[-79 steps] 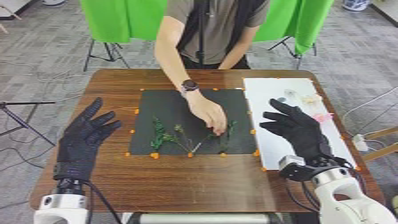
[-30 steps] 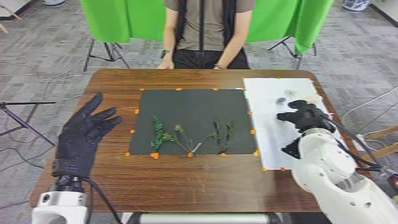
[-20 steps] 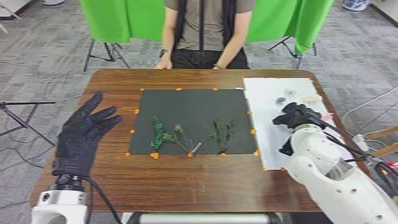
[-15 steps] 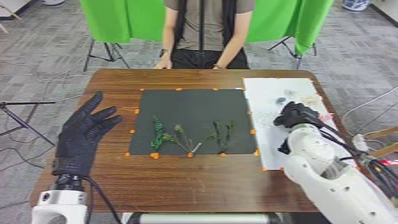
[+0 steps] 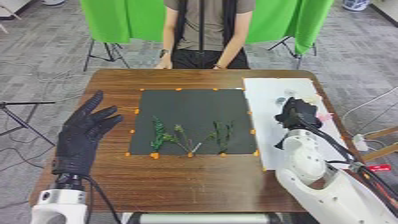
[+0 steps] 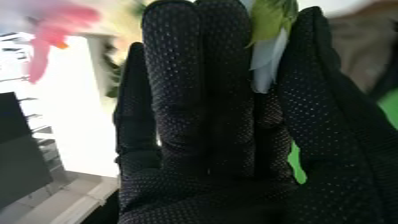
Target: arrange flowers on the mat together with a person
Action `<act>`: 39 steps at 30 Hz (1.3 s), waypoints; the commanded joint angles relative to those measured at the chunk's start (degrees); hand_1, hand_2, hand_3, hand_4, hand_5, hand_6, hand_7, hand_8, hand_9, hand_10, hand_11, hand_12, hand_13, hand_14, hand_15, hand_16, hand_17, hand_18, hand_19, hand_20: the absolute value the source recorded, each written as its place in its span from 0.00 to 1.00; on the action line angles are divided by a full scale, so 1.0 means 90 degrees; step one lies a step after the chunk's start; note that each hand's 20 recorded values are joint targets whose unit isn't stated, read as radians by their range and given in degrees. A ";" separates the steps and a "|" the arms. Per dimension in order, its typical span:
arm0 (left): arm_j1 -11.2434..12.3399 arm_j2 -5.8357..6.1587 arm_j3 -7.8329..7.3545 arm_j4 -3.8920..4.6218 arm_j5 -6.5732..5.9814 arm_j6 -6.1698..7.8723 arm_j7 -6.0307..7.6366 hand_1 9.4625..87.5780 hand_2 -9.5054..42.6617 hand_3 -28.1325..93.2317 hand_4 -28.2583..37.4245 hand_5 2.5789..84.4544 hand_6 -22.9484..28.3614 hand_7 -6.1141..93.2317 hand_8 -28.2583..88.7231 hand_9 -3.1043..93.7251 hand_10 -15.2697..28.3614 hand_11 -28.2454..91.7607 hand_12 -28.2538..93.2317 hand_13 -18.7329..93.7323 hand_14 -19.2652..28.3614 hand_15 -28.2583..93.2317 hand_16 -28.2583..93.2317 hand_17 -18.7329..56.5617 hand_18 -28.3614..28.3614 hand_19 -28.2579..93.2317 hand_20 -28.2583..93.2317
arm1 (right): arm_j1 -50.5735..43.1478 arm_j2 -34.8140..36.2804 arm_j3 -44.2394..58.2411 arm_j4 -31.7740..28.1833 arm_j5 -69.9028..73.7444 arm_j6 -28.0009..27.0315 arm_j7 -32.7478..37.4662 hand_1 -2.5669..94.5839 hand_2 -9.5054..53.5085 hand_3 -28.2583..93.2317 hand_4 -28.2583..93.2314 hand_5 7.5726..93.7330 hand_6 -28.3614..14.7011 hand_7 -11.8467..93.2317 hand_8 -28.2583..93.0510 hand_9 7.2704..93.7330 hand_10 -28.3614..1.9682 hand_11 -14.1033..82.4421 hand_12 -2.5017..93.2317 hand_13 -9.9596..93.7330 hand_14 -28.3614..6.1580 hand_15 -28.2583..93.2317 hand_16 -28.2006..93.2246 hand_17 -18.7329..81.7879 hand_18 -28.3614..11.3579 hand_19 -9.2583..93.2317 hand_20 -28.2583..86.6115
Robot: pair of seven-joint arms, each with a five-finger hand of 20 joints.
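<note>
In the head view the left hand (image 5: 84,134) stands open over the table's left side, beside the dark mat (image 5: 191,107). Green sprigs (image 5: 158,134) and thin stems (image 5: 222,136) lie on the mat's near half. The right hand (image 5: 298,113) is over the white sheet (image 5: 266,87), close to a pink flower (image 5: 326,117) and a pale flower (image 5: 313,98). In the right wrist view the right hand (image 6: 218,100) has a white and yellow-green flower (image 6: 268,47) pinched between its thumb and fingers. A pink flower (image 6: 60,30) shows farther off.
Orange markers (image 5: 155,155) line the mat's edges. Small grey items (image 5: 281,100) lie on the sheet's far part. Across the brown table (image 5: 200,182) a person's hands (image 5: 163,65) rest at the far edge, away from the flowers.
The person's hand has withdrawn from the stems on the mat to the far edge. My right hand has moved forward over the sheet and its fingers have closed in. My left hand has kept still.
</note>
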 commanded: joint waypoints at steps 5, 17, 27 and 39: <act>-0.0214 0.0109 0.0034 -0.0041 -0.0263 -0.0371 0.0214 0.14 0.31 0.87 0.00 0.40 0.57 0.16 0.17 0.47 0.84 0.40 0.34 0.47 1.00 0.61 0.18 0.21 0.99 0.76 0.26 | 0.1585 -0.1595 -0.1568 -0.0339 0.1505 0.0117 -0.2327 0.67 0.00 0.70 0.00 0.85 0.76 0.36 0.19 1.00 0.79 0.26 0.39 0.86 0.74 0.59 0.48 0.43 0.33 0.74 0.40; -0.1142 0.0442 0.0409 0.0122 -0.0233 -0.0539 0.0261 0.17 0.37 0.80 0.00 0.42 0.56 0.14 0.19 0.70 0.89 0.35 0.44 0.90 1.00 0.42 0.30 0.20 1.00 0.87 0.00 | 0.2930 -0.2593 -0.3249 0.1014 0.2798 0.0497 -0.3171 0.71 0.00 0.70 0.00 0.86 0.75 0.34 0.18 1.00 0.76 0.29 0.37 0.83 0.76 0.60 0.49 0.40 0.33 0.69 0.41; -0.1826 0.0089 0.0492 0.0309 0.0009 -0.1139 -0.0614 0.14 0.31 0.87 0.00 0.39 0.57 0.15 0.17 0.43 0.80 0.41 0.33 0.45 0.96 0.62 0.18 0.21 0.99 0.80 0.13 | 0.3270 -0.2872 -0.3815 0.1366 0.2975 0.0641 -0.2987 0.68 0.00 0.64 0.00 0.85 0.86 0.35 0.17 0.98 0.82 0.35 0.34 0.84 0.74 0.60 0.48 0.39 0.32 0.66 0.43; -0.2085 0.0324 0.0731 0.0441 -0.0100 -0.1047 -0.0221 0.14 0.31 0.87 0.00 0.38 0.57 0.15 0.17 0.43 0.80 0.41 0.33 0.44 0.95 0.62 0.18 0.21 1.00 0.79 0.17 | 0.3711 -0.2683 -0.4321 0.1379 0.2374 -0.0296 -0.3287 0.70 0.00 0.56 0.00 0.81 0.88 0.32 0.16 0.94 0.80 0.42 0.33 0.81 0.71 0.64 0.43 0.38 0.29 0.63 0.45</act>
